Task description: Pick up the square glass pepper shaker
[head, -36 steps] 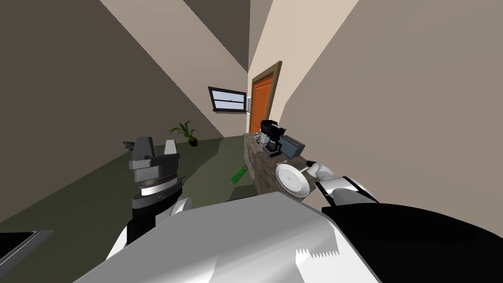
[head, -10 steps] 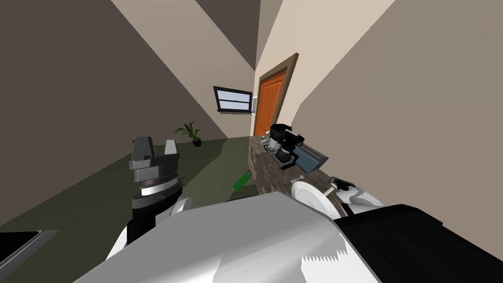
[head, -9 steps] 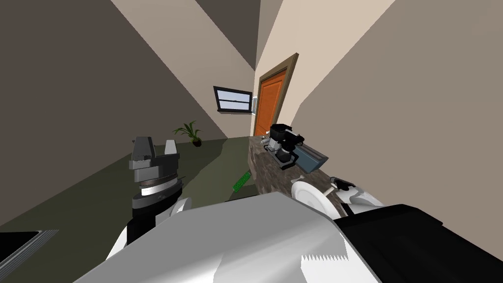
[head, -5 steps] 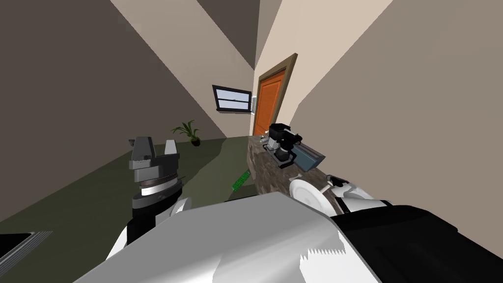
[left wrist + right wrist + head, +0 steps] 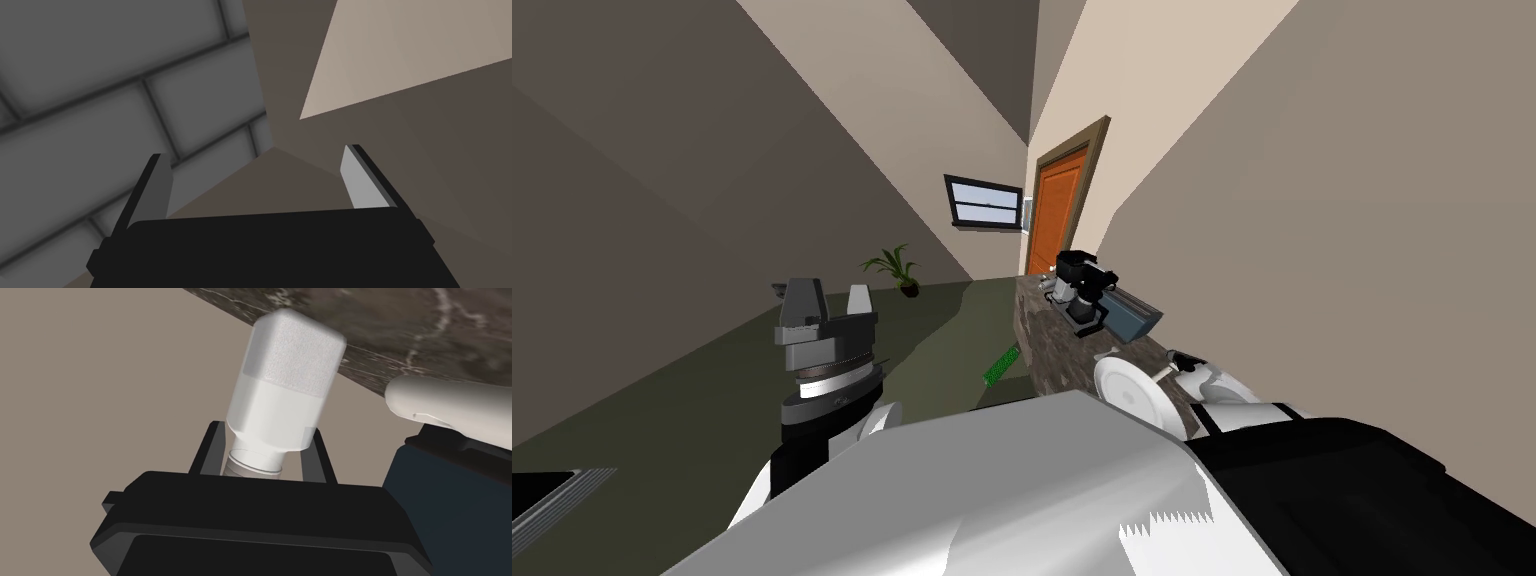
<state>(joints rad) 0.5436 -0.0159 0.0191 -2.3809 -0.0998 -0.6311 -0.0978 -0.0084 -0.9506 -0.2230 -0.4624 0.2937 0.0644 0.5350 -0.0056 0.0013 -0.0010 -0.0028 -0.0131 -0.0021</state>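
The square shaker (image 5: 285,398) is a white, frosted-looking bottle with a narrow ringed neck. My right gripper (image 5: 267,438) is shut on it, the dark fingers pressing its sides near the neck end. Its far end tilts toward the edge of the dark marbled counter (image 5: 400,323). In the head view the right gripper (image 5: 1180,364) is at the counter's near end, just right of a white plate (image 5: 1130,392). My left gripper (image 5: 830,300) is raised at the left over the floor, with its fingers open and empty.
Further along the counter (image 5: 1047,345) stand a black coffee machine (image 5: 1080,290) and a blue-grey toaster (image 5: 1132,318). A white rounded object (image 5: 450,408) and a dark blue block (image 5: 450,503) lie close beside my right hand. An orange door (image 5: 1057,215) is behind, and a green object (image 5: 999,365) lies on the floor.
The whole head view has slid a little, so I have moved slightly. My right hand has edged toward the plate, still holding the shaker. The left arm has not moved.
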